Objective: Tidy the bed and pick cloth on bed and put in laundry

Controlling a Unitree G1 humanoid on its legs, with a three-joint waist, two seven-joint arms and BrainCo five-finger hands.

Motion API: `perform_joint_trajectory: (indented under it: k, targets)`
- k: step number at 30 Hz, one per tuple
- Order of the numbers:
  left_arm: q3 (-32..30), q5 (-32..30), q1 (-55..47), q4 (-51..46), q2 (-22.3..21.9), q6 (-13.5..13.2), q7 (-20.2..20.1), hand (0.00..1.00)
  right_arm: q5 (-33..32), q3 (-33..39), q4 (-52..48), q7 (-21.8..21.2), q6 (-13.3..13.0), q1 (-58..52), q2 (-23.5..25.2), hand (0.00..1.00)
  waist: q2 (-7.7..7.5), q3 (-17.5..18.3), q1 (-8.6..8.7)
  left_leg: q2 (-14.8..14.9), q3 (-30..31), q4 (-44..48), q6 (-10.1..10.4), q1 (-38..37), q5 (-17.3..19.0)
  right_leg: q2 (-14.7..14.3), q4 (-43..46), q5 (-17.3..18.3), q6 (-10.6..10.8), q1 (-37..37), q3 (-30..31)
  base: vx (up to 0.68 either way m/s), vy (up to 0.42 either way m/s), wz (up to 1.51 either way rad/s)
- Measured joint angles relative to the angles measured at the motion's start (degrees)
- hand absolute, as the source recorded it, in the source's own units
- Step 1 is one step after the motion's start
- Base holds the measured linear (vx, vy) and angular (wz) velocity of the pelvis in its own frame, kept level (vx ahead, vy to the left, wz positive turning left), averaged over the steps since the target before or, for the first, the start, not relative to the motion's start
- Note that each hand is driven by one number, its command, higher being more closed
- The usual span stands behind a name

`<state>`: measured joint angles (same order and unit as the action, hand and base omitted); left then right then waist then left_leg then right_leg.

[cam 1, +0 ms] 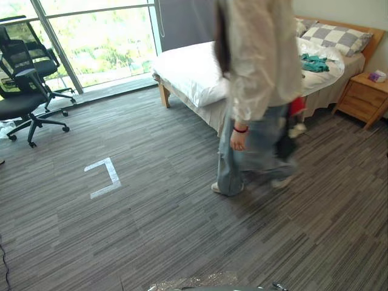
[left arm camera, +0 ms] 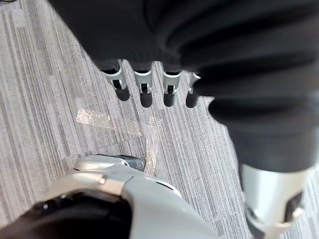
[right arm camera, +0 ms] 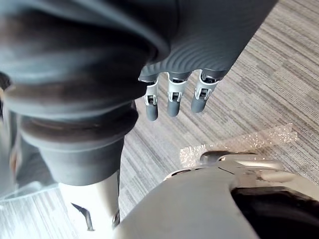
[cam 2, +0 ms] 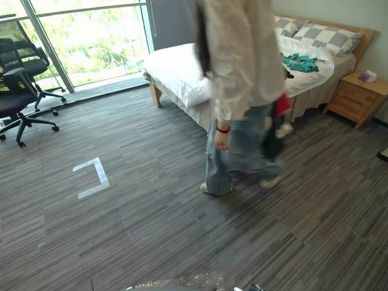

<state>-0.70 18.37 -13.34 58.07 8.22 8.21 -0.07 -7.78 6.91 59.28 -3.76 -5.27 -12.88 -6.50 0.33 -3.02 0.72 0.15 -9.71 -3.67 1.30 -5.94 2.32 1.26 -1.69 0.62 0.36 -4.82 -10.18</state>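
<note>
A teal cloth [cam 1: 315,62] lies crumpled on the white bed [cam 1: 188,70] near its checkered pillows [cam 1: 339,37], far across the room. It also shows as the teal cloth [cam 2: 299,62] in the right eye view. My left hand [left arm camera: 144,87] hangs at my side above the carpet, fingers relaxed and holding nothing. My right hand [right arm camera: 174,97] hangs the same way over the carpet, fingers straight and empty.
A person [cam 1: 257,91] in a pale jacket and jeans walks across the carpet between me and the bed. A wooden nightstand [cam 1: 365,97] stands right of the bed. Black office chairs [cam 1: 27,85] stand by the window at left. White tape [cam 1: 104,176] marks the floor.
</note>
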Motion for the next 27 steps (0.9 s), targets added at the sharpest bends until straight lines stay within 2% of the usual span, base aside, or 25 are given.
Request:
perform_joint_trajectory:
  k: [4, 7, 9, 10, 15, 27]
  targets:
    - [-0.01, -0.60, 0.03, 0.20, 0.02, 0.05, -1.08, 0.00, -0.09, 0.14, 0.13, 0.03, -0.06, 0.00, 0.01, 0.00, 0.07, 0.05, 0.07, 0.17, -1.17, -0.81, -1.31, -1.35, -1.72, -0.51, -2.23, -0.63, -0.82, -1.49, -0.37, 0.18, -0.002, -0.06]
    - [-0.03, -1.76, 1.14, 0.92, 0.11, -0.03, -1.27, 0.00, -0.08, 0.90, 0.17, 0.03, -0.07, 0.35, 0.25, 0.00, 0.22, -0.89, 0.07, 0.07, -1.47, -1.42, -1.30, -2.31, -1.74, -0.57, -2.64, -0.60, -0.67, -2.50, -0.64, 0.13, 0.005, -0.04]
    - [-0.01, -2.45, 1.24, 0.90, 0.18, -0.03, -1.30, 0.00, -0.07, 1.54, 0.18, 0.04, -0.12, 0.71, 0.55, 0.00, 0.08, -1.41, 0.13, 0.06, -1.63, -1.47, -1.25, -2.98, -1.71, -0.54, -2.89, -0.62, 0.15, -3.26, -0.72, 0.06, 0.000, -0.03]
    - [0.03, -3.16, 1.52, 0.90, 0.19, -0.01, -1.32, 0.00, -0.08, 1.54, 0.17, 0.04, -0.20, 0.98, 0.56, 0.00, 0.10, -1.46, 0.13, 0.06, -1.75, -1.45, -1.23, -3.17, -1.70, -0.47, -3.25, -0.68, 1.75, -3.64, -0.70, 0.03, -0.004, -0.05]
    - [0.08, -4.21, 2.20, 0.94, 0.40, 0.30, -2.52, 0.00, -0.08, 1.66, 0.22, 0.07, -1.06, 1.46, 0.89, 0.00, -0.05, -1.95, 0.09, -0.05, -2.22, -1.43, 0.01, -3.92, -0.89, -0.21, -3.47, -0.08, 3.22, -4.11, -0.68, -0.02, -0.007, -0.01]
    - [0.51, -5.62, 2.38, 1.14, 0.39, -0.15, -2.87, 0.00, -0.58, 3.45, 0.27, -0.03, -2.69, 1.20, 1.56, 0.00, -0.03, -2.59, 0.15, 0.07, -3.19, -1.42, -0.36, -4.84, -0.52, -0.32, -3.68, -0.42, 2.61, -4.76, -0.26, -0.09, -0.029, -0.04]
